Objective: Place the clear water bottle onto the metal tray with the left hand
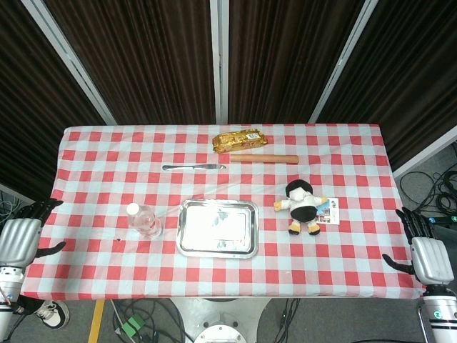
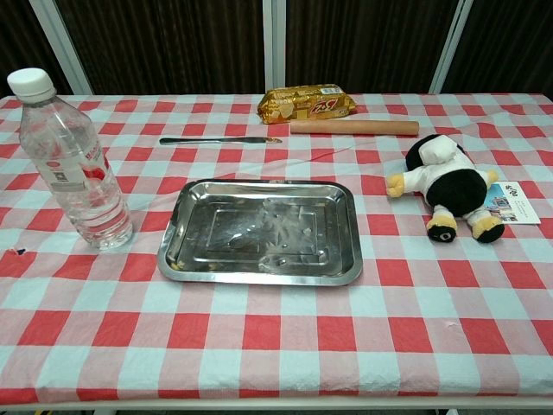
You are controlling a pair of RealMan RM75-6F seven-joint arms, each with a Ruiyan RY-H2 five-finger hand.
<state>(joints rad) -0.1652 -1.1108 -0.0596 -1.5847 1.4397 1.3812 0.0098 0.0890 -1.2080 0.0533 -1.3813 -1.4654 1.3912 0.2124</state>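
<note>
The clear water bottle stands upright with a white cap on the checked cloth, just left of the metal tray. The tray lies flat near the table's front middle with nothing in it. My left hand hangs at the table's left edge, fingers apart and holding nothing, well left of the bottle. My right hand sits at the right edge, also with fingers apart and nothing held. Neither hand shows in the chest view.
A plush toy lies right of the tray beside a small card. At the back are a gold snack pack, a wooden rolling pin and a knife.
</note>
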